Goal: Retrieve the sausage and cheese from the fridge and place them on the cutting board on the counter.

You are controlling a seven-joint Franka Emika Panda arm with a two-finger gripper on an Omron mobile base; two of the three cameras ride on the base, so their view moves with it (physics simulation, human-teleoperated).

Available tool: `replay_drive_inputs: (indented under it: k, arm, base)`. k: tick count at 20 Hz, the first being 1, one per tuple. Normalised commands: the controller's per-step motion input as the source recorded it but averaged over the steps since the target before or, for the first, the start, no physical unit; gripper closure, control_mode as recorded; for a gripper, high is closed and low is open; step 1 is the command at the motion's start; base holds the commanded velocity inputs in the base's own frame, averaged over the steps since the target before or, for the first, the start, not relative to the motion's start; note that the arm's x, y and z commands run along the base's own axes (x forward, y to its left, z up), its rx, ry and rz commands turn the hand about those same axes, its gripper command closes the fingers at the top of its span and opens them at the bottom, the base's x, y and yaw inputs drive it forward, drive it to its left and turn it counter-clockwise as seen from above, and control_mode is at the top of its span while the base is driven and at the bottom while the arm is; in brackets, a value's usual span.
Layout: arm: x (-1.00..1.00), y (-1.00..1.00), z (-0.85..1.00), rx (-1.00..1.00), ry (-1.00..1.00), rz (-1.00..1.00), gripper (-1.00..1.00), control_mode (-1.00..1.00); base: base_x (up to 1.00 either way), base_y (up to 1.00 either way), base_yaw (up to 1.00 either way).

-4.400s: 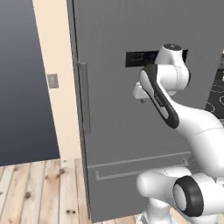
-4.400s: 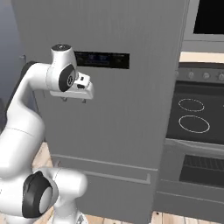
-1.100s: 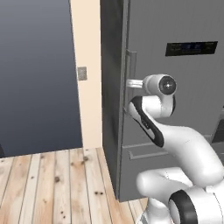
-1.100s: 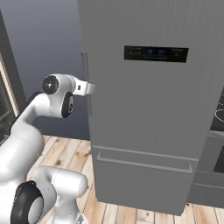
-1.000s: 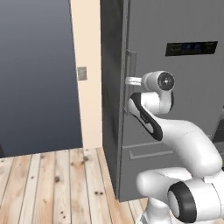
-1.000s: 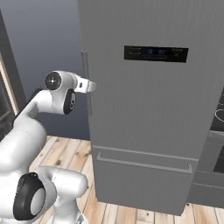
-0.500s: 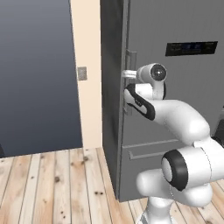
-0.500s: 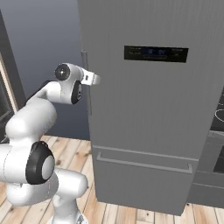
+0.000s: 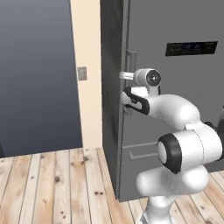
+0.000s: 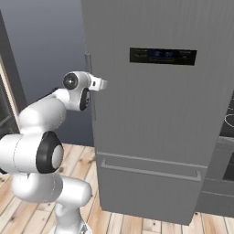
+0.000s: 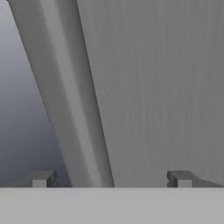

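Two dark fingertips (image 11: 41,178) are standing wide apart, your gripper (image 11: 109,179) straddling the long vertical handle (image 11: 72,100) of the tall grey metal fridge (image 10: 155,114), whose door is sitting closed.

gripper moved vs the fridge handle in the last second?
Yes. The gripper has closed in on the fridge handle, fingers now straddling it.

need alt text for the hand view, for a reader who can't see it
Close-up from the robot's hand: the fridge's long vertical handle runs slantwise between the two spread fingertips of the open end effector, not yet gripped. The closed grey fridge door lies behind it, with a dim blue-grey background past its edge.
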Motion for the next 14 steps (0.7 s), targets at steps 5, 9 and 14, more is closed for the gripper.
replay_drive_inputs:
  k: [5, 9, 14]
  arm:
    - [0.51, 0.00, 0.00, 0.00, 0.01, 0.00, -1.00, -1.00]
    - [0.52, 0.00, -0.04, 0.00, 0.00, 0.00, -1.00, -1.00]
    - [0.07, 0.00, 0.00, 0.00, 0.00, 0.00, 1.00, -1.00]
  base:
    - [0.00, 0.00, 0.00]
    - [0.00, 0.00, 0.00]
    - [0.00, 0.00, 0.00]
